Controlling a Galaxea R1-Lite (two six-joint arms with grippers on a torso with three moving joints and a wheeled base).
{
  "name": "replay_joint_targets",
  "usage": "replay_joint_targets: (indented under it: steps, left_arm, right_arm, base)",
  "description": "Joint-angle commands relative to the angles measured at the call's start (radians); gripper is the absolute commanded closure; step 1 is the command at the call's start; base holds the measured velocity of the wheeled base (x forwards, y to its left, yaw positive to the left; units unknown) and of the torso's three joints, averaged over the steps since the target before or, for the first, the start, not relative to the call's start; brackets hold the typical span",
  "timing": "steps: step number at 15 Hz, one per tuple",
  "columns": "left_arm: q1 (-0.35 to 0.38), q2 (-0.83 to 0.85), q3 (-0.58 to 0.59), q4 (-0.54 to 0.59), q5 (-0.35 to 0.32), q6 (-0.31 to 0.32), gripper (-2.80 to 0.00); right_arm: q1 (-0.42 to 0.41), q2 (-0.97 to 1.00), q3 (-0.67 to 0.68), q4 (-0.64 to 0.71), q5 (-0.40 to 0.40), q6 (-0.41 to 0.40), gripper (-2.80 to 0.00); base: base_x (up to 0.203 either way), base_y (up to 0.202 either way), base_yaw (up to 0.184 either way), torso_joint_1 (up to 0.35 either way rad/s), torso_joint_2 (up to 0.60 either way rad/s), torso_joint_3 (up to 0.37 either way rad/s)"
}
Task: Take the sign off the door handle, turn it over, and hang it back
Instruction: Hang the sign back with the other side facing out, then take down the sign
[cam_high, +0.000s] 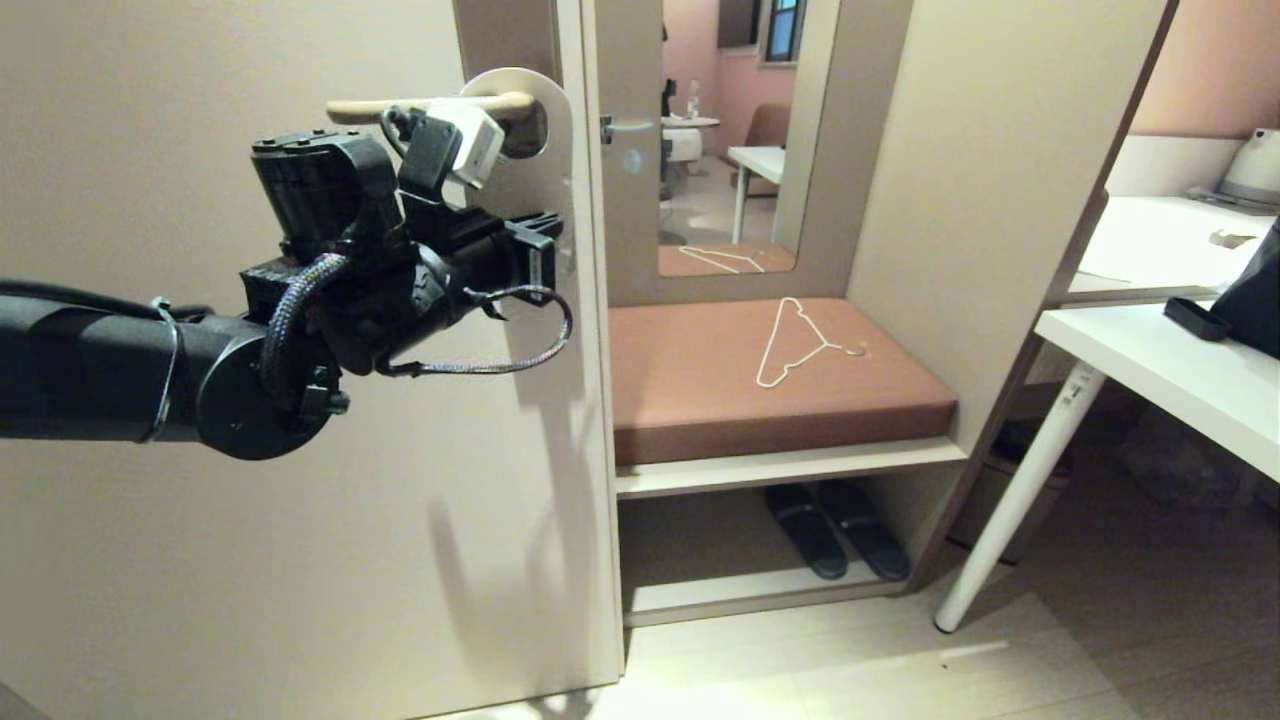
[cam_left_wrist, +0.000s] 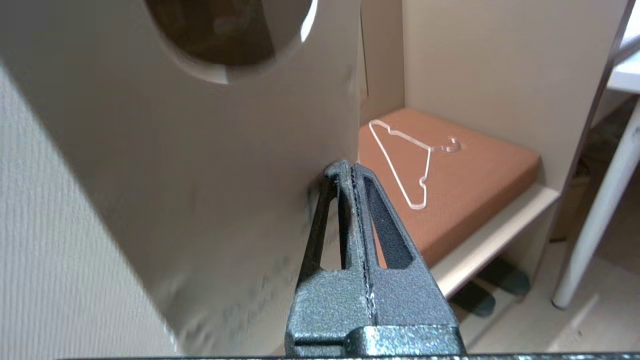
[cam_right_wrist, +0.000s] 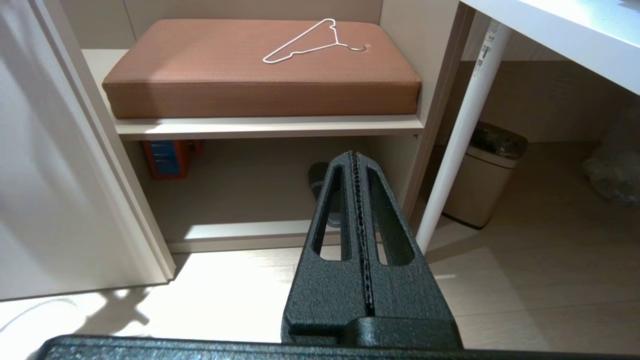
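Observation:
The sign (cam_high: 545, 185) hangs with its large hole around the cream door handle (cam_high: 360, 110), pale face outward. My left gripper (cam_high: 553, 255) reaches in level from the left and is shut on the sign's right edge, below the handle. In the left wrist view the sign (cam_left_wrist: 200, 150) fills much of the frame, its hole (cam_left_wrist: 230, 30) lies at the far end, and its edge runs into the seam at the tips of the left gripper (cam_left_wrist: 351, 170). Faint blurred blue print shows low on the card. My right gripper (cam_right_wrist: 354, 156) hangs shut and empty above the floor, outside the head view.
The beige door (cam_high: 200, 550) fills the left. Right of it a niche holds a brown cushion (cam_high: 700, 400) with a white wire hanger (cam_high: 795, 345), and slippers (cam_high: 830, 530) beneath. A white table (cam_high: 1180, 380) stands at the right, with a bin (cam_right_wrist: 482, 175) by its leg.

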Motion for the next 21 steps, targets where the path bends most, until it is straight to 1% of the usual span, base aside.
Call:
replay_joint_targets:
  steps: [1,4,6,9,13,16,19,21]
  left_arm:
    - [0.0,-0.032,0.033,-0.004,0.0,0.002,0.0]
    - [0.0,-0.114,0.089,-0.004,0.001,0.007,0.0]
    - [0.003,-0.19,0.148,0.001,0.003,0.007,0.0]
    - [0.022,-0.321,0.309,0.003,0.005,0.009,0.0]
    - [0.11,-0.501,0.562,-0.002,0.007,0.022,0.0]
    - [0.15,-0.618,0.683,-0.002,0.007,0.042,0.0]
    - [0.158,-0.691,0.77,-0.001,0.009,0.052,0.0]
    - [0.157,-0.742,0.845,-0.001,0.027,0.062,0.0]
  right_arm:
    - [0.001,0.0,0.0,0.0,0.0,0.0,0.0]
    - [0.001,0.0,0.0,0.0,0.0,0.0,0.0]
    - [0.001,0.0,0.0,0.0,0.0,0.0,0.0]
    - [0.001,0.0,0.0,0.0,0.0,0.0,0.0]
    - [0.001,0.0,0.0,0.0,0.0,0.0,0.0]
    - [-0.001,0.0,0.0,0.0,0.0,0.0,0.0]
    - [0.001,0.0,0.0,0.0,0.0,0.0,0.0]
    - [0.001,0.0,0.0,0.0,0.0,0.0,0.0]
  base:
    - [0.0,0.0,0.0,0.0,0.0,0.0]
    - [0.0,0.0,0.0,0.0,0.0,0.0]
    - [0.0,0.0,0.0,0.0,0.0,0.0]
    - [0.0,0.0,0.0,0.0,0.0,0.0]
    - [0.0,0.0,0.0,0.0,0.0,0.0]
    - [0.0,0.0,0.0,0.0,0.0,0.0]
    - [0.0,0.0,0.0,0.0,0.0,0.0]
    - [0.0,0.0,0.0,0.0,0.0,0.0]
